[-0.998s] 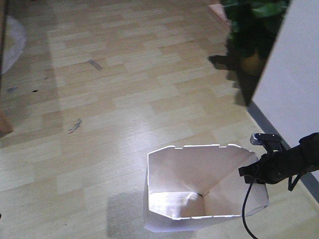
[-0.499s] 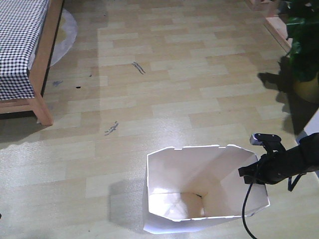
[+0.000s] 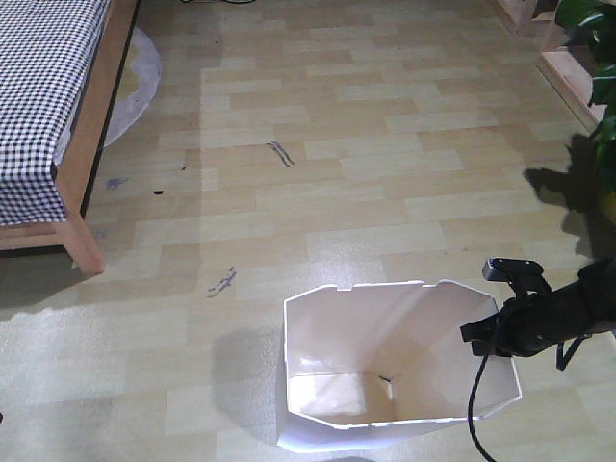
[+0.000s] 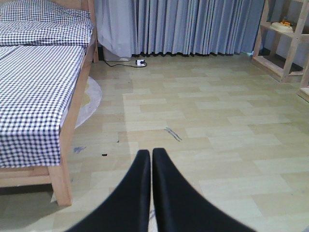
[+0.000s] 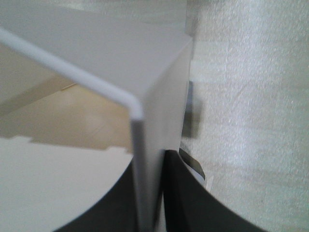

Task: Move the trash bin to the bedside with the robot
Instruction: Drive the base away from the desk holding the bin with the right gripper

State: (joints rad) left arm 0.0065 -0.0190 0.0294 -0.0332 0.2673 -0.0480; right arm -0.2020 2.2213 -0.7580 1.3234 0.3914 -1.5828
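Trash bin (image 3: 385,332) was held upright above the plank floor (image 3: 366,173), with the checked bed (image 3: 43,87) well apart at the far left. The left gripper (image 4: 148,155) was pinched closed on nothing, while the bin's right rim was clamped by the right gripper (image 3: 484,335).

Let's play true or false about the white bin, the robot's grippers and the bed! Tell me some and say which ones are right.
1. The right gripper pinches the trash bin by its wall. True.
2. The trash bin lies tipped on its side. False: it is held upright above the floor.
3. The left gripper holds a cup. False: it is shut with nothing in it.
4. The bed has black-and-white checked bedding. True.
5. The trash bin touches the bed. False: bare floor lies between them.
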